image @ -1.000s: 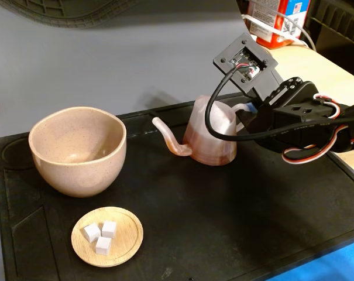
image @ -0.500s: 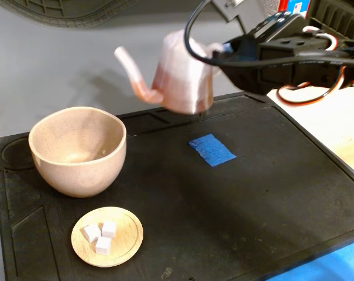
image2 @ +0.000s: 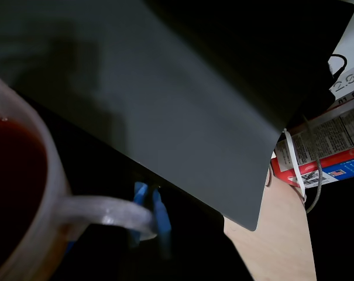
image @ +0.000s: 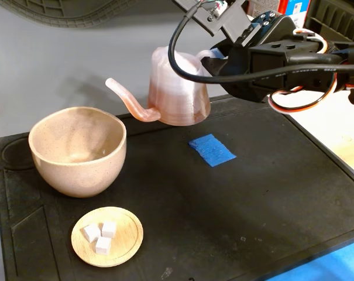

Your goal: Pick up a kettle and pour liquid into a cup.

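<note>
The pinkish translucent kettle (image: 178, 93) hangs in the air above the black mat, its long spout (image: 127, 100) pointing left and up. The spout tip is just right of and above the rim of the beige speckled cup (image: 77, 149), which stands on the mat at left. My gripper (image: 215, 58) is shut on the kettle's loop handle at its right side. In the wrist view the handle (image2: 106, 212) runs to the blue fingers (image2: 160, 205), and dark red liquid (image2: 13, 181) shows inside the kettle's open top. The cup's inside looks dry.
A small wooden dish (image: 107, 236) with three white cubes lies in front of the cup. A blue tape patch (image: 211, 150) marks the mat (image: 270, 193) below the kettle. A red-and-white box (image: 279, 12) stands behind the arm, and a grey board backs the scene.
The kettle went from standing on the mat to held in the air, uncovering the blue patch. Since half a second ago it has come lower, with its spout closer to the cup.
</note>
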`<state>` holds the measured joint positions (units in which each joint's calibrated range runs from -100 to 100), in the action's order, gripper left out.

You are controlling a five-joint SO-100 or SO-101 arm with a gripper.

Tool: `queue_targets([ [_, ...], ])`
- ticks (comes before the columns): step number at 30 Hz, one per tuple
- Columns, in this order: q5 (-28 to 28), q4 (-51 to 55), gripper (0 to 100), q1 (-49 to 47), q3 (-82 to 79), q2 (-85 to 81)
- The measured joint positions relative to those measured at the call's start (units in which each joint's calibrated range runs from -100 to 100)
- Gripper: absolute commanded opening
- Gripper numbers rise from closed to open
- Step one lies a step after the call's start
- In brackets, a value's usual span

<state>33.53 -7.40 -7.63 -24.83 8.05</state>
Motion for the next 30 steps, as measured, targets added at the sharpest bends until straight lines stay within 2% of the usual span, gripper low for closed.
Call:
queue_targets([
  [4, -0.31, 0.0, 1, 0.0, 0.0, 0.0],
  [5, -2.93, 0.0, 1, 0.23, 0.0, 0.0],
  [8, -3.67, 0.0, 1, 0.38, 0.0, 0.0],
  [12, -3.82, 0.0, 1, 0.38, 9.74, 5.31],
  [15, -10.32, 0.0, 1, 0.38, 9.83, 5.31],
  [19, -16.29, 0.0, 1, 0.38, 11.68, 5.82],
  [30, -16.97, 0.09, 1, -0.23, 13.73, 5.82],
])
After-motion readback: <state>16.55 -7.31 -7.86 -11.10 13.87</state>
